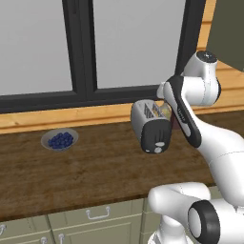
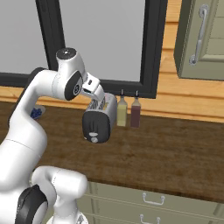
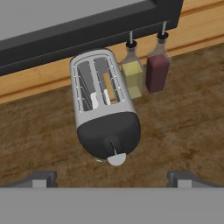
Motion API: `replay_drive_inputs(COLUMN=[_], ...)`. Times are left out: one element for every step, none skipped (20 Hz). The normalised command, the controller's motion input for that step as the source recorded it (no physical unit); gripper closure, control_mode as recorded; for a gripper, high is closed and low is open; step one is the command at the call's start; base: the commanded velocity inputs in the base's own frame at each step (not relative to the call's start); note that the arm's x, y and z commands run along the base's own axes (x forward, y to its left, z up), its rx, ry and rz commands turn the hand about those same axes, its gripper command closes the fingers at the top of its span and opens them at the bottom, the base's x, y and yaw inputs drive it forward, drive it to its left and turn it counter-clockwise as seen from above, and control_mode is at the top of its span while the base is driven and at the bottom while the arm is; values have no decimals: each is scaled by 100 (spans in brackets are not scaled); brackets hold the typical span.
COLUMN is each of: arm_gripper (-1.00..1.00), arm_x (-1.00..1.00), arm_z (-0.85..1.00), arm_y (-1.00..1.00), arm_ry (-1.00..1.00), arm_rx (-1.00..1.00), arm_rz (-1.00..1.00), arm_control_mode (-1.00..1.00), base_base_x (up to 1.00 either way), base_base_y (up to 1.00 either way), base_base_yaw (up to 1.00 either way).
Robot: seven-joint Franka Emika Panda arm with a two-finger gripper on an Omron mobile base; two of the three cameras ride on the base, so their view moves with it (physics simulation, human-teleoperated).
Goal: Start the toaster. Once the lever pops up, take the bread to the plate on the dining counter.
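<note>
On the worktop, the toaster bears no legible writing.

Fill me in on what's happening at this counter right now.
A white robot arm is poised above the toaster on the wooden worktop, its gripper open and empty. A slice of bread sits down in one slot, and the lever on the dark end panel is already pushed down. Two bottles stand beside the toaster, and a bowl of blueberries sits further along.
</note>
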Motion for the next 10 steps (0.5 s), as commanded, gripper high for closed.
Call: replay_drive_inputs(arm_gripper=[-100, -100, -100, -100, -100, -100, -100, -100, -100, -100], arm_x=[0, 0, 0, 0, 0, 0, 0, 0, 0, 0], arm_z=[0, 0, 0, 0, 0, 0, 0, 0, 0, 0], arm_y=[0, 0, 0, 0, 0, 0, 0, 0, 0, 0], arm_ry=[0, 0, 0, 0, 0, 0, 0, 0, 0, 0], arm_rx=[0, 0, 0, 0, 0, 0, 0, 0, 0, 0], arm_rz=[0, 0, 0, 0, 0, 0, 0, 0, 0, 0], arm_control_mode=[-100, -100, -100, -100, -100, -100, -100, -100, -100, -100], base_base_x=[0, 0, 0, 0, 0, 0, 0, 0, 0, 0], base_base_y=[0, 0, 0, 0, 0, 0, 0, 0, 0, 0], base_base_yaw=[0, 0, 0, 0, 0, 0, 0, 0, 0, 0])
